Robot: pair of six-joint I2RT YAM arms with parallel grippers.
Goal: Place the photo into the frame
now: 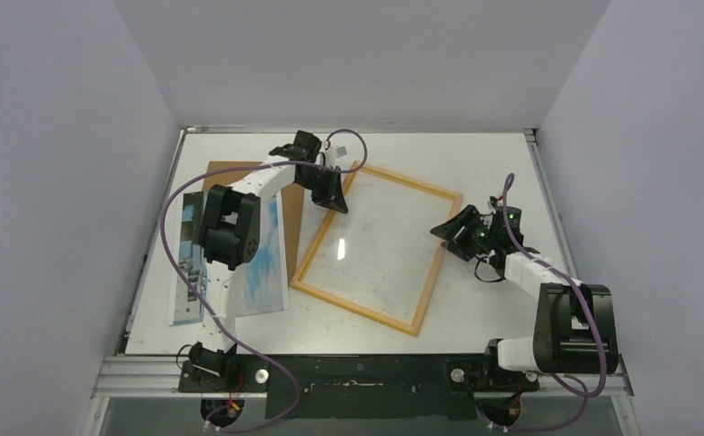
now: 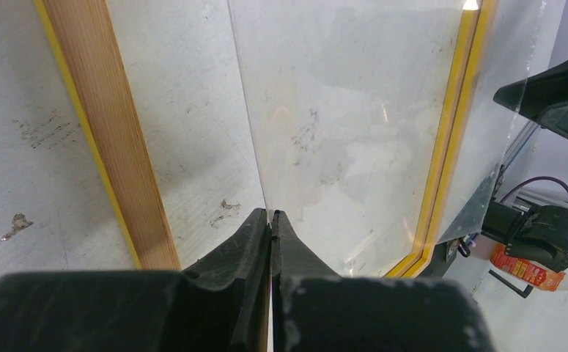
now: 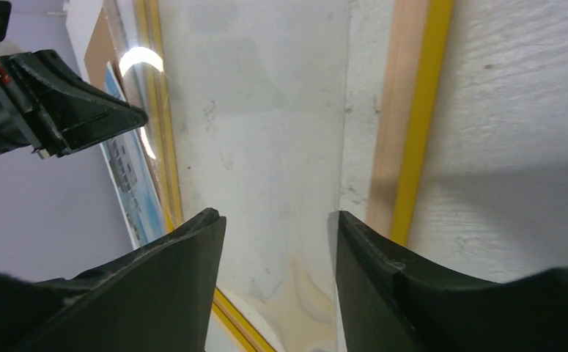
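**Left claw pinching the clear sheet, print lying outside the frame**

You are looking down at the thin rectangular picture frame [image 1: 352, 308] lying askew in the middle of the white table top [image 1: 493, 173]. Its pale wood-coloured back is facing up, and bright yellow is showing along its edges. A thin transparent rectangular sheet [image 1: 375, 236] is sitting over the frame's opening.

Your left gripper [image 1: 339, 205] is reaching to the frame's far left corner. Its fingers are pressing together on the sheet — in the left wrist view the sheet's edge is running straight into the closed tips. In that same view the sheet is overhanging the yellow rail on the opposite side.

Your right gripper [image 1: 437, 232] is hanging over the frame's right rail with its two fingers standing apart. From its wrist camera you are seeing the sheet's edge lining up with one finger; you cannot tell whether they are touching.

The large rectangular paper print of a white building and blue sky [image 1: 269, 271] is lying picture side up to the left of the frame — outside it, partly under the left arm. Its far end is overlapping a brown fibreboard panel [image 1: 234, 173], and its near right corner is sitting just beside the frame's left rail.
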